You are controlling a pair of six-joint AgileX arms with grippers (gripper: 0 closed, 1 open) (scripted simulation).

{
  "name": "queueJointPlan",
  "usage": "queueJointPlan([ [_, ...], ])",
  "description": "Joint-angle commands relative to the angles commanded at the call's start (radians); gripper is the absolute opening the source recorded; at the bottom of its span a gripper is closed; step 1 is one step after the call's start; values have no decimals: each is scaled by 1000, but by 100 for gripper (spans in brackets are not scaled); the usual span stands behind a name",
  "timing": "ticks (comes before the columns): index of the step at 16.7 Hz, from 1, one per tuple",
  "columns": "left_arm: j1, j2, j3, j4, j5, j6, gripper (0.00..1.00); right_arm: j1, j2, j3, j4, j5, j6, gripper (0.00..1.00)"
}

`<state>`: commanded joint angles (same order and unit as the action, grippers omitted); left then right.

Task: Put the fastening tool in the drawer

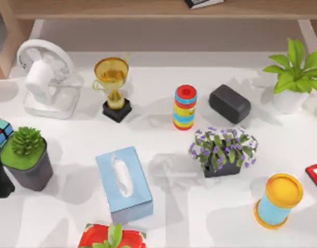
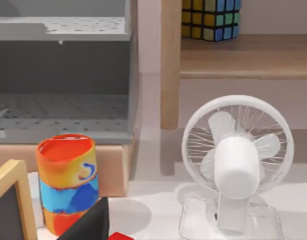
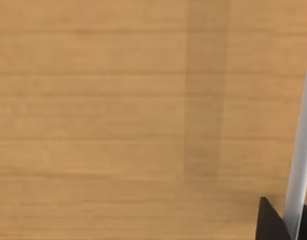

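A white worktop [image 1: 163, 206] fills the top view, with a wooden shelf unit [image 1: 148, 9] along its far edge. The fastening tool [image 1: 316, 177], glossy red with black trim, lies at the worktop's right edge, cut off by the frame, just beside the blue can with a yellow lid [image 1: 279, 200] but apart from it.

In the right wrist view a dark finger tip [image 3: 271, 220] pokes in before a plain wooden panel [image 3: 118, 115] beside a pale upright strip [image 3: 301, 150]; whether that pincer is released or clenched cannot be told. In the left wrist view a dark wedge, probably part of the left gripper [image 2: 91, 224], sits low beside a red scrap and a red, blue and orange printed can [image 2: 67, 182]; its state cannot be told either. Beyond stand a white fan [image 2: 237, 165], a grey open compartment [image 2: 61, 85] in the wooden unit, and a colour cube [image 2: 211, 19] on a shelf.

On the worktop, the fan [image 1: 45, 77] stands at the far left corner, a gold trophy [image 1: 113, 88] beside it, then the red, yellow and blue striped cylinder [image 1: 185, 107] and a dark box [image 1: 230, 103]. A green plant in a white pot [image 1: 295, 77] holds the far right corner. A purple-flowered planter [image 1: 223, 150] sits mid-right, a blue tissue box [image 1: 123, 183] centre-front, a succulent in a dark pot [image 1: 27, 157] at the left edge, and the red pot with green leaves [image 1: 112, 237] at the near edge.

Open worktop lies between the tissue box and the blue can, and in front of the planter. No writing can be read.
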<state>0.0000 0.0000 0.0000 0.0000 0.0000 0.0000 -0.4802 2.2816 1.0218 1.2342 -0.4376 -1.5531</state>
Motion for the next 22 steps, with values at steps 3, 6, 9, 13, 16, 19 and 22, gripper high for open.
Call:
queueJointPlan([
  [3, 0, 0, 0, 0, 0, 0, 100, -21, -43, -81, 56, -22, -1, 0],
  [6, 0, 0, 0, 0, 0, 0, 100, -25, -50, -86, 63, -28, -2, 0],
  [9, 0, 0, 0, 0, 0, 0, 100, -29, -53, -99, 72, -30, -1, 0],
  [13, 0, 0, 0, 0, 0, 0, 100, -72, -100, -223, 139, -73, 1, 0],
  [16, 0, 0, 0, 0, 0, 0, 100, -102, -139, -312, 195, -108, 0, 0],
  [19, 0, 0, 0, 0, 0, 0, 100, -108, -147, -327, 207, -115, 0, 0],
  [22, 0, 0, 0, 0, 0, 0, 100, -109, -145, -325, 208, -114, 0, 0],
])
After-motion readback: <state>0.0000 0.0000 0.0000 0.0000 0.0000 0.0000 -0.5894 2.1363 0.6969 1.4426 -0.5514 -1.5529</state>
